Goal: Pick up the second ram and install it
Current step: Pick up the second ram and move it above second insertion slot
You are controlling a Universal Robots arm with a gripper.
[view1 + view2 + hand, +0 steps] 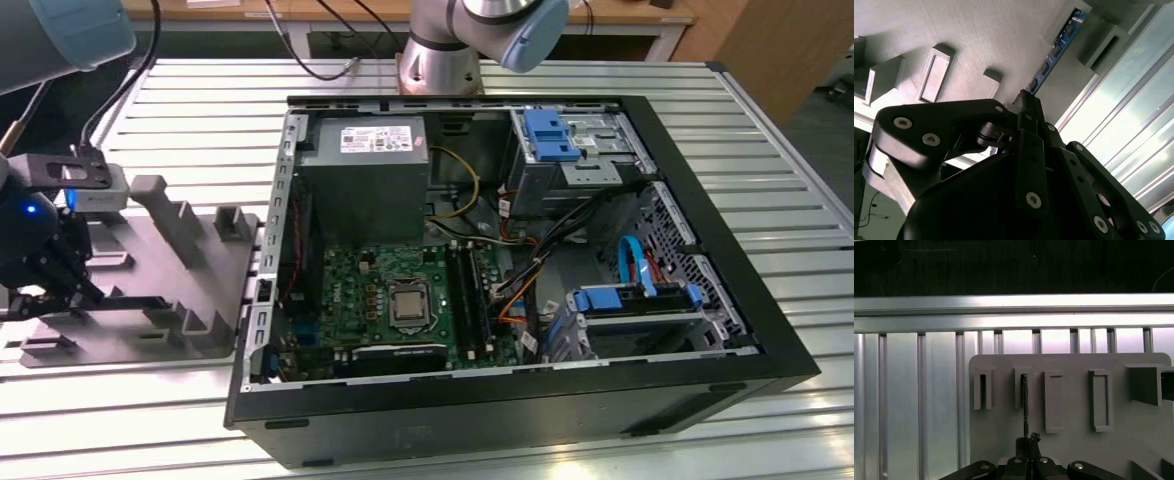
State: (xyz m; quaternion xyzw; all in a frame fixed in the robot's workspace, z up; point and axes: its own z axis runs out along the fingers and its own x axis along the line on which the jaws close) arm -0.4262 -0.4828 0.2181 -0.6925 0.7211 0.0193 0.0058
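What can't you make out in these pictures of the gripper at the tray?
The second ram: in the second wrist view the gripper hides its near end; in the first wrist view it is edge-on.
Exterior view: the left edge cuts off part of the gripper.
The motherboard slots: too small in the exterior view to tell if any holds a stick.

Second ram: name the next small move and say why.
Probably a short straight pull off the grey tray: the gripper appears shut on the second ram, whose far end sits in a tray slot, so sideways motion could bind it.
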